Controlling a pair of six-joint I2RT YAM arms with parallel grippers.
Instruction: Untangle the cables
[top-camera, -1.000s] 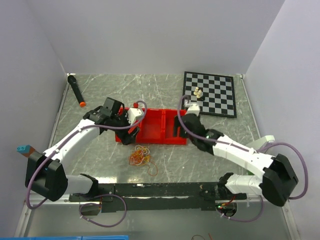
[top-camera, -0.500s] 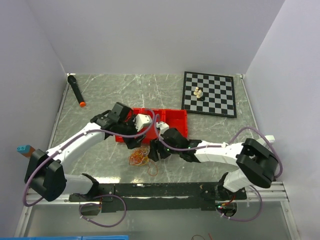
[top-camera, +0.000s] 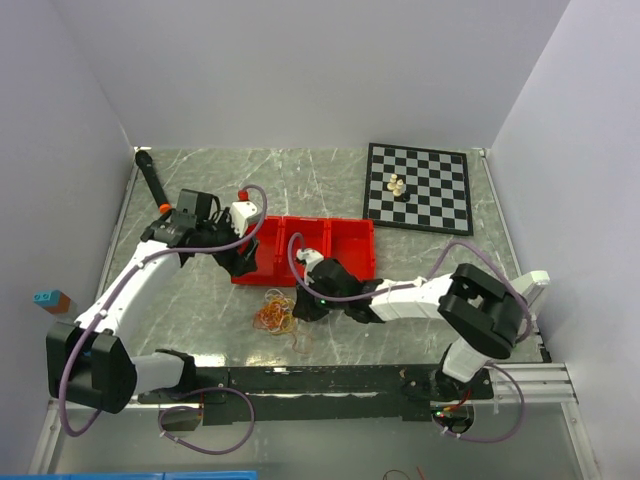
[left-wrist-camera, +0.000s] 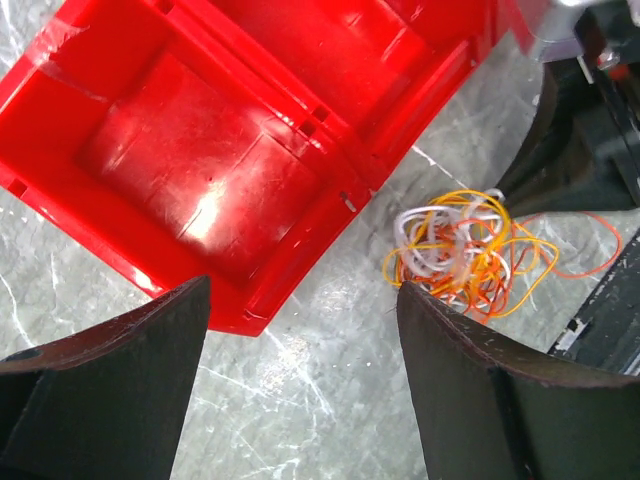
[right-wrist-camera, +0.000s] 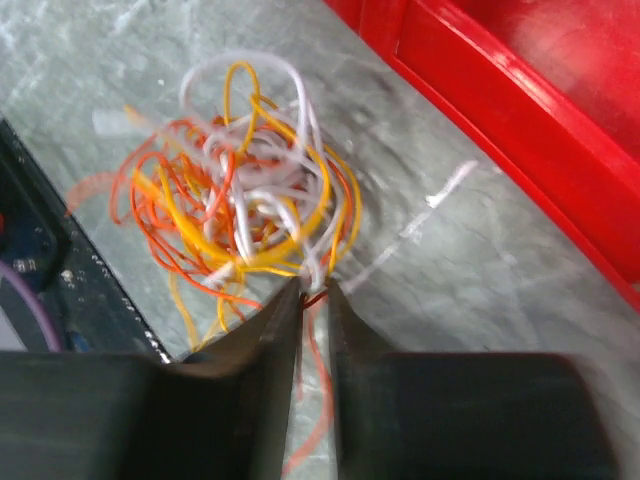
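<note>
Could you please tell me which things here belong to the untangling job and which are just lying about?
Job: cables; right gripper, closed on a strand.
Lying about: red tray; chessboard; chess pieces; marker; blue block.

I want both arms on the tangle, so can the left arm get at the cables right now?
Probably yes. The left hand hangs open over the red bin's corner, and the cables lie uncovered on the table beside; the right hand pinches only one edge.
</note>
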